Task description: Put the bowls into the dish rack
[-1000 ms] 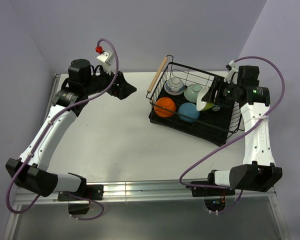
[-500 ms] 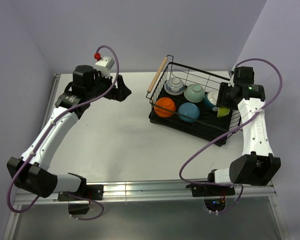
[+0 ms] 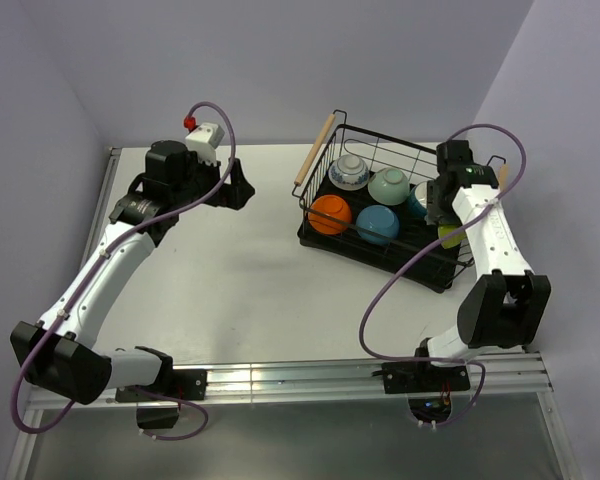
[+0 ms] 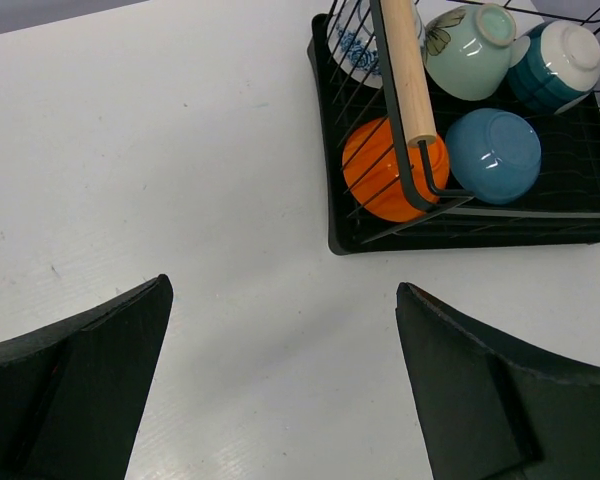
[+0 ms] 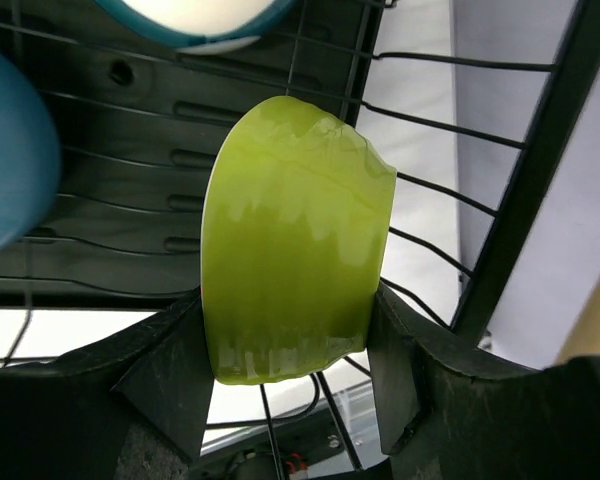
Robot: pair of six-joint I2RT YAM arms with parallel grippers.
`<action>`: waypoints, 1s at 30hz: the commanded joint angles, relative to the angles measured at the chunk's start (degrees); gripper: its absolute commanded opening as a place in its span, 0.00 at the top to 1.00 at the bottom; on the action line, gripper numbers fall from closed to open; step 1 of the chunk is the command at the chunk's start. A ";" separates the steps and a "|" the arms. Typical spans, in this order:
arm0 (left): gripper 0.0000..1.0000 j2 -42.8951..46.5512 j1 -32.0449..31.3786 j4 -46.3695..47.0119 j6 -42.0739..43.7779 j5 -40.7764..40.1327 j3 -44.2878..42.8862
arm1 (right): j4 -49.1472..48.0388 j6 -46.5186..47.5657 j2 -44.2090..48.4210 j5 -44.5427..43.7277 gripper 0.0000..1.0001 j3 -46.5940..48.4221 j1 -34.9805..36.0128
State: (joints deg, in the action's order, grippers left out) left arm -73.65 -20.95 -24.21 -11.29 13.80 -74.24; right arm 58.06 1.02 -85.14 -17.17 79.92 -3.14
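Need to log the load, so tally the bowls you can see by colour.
Orange bowl: 1
Blue bowl: 1
Mint green bowl: 1
Teal bowl: 1
Blue-and-white patterned bowl: 1
Lime green bowl, gripped by the right pincer: 1
Total: 6

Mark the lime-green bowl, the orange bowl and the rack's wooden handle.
lime-green bowl (image 5: 290,240): right wrist view, middle of its glossy outer wall.
orange bowl (image 4: 380,180): left wrist view, on its orange outer surface.
wooden handle (image 4: 405,60): left wrist view, midway along the rod.
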 commanded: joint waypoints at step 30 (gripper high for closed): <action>0.00 0.26 0.56 3.38 0.13 -7.30 1.64 | -0.15 -10.94 -11.09 -10.61 0.65 -3.10 7.00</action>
State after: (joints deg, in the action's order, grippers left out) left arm -73.56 -20.64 -22.92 -11.29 7.57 -72.36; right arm 56.93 -6.26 -93.69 -28.08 76.49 3.05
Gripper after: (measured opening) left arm 0.995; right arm 0.615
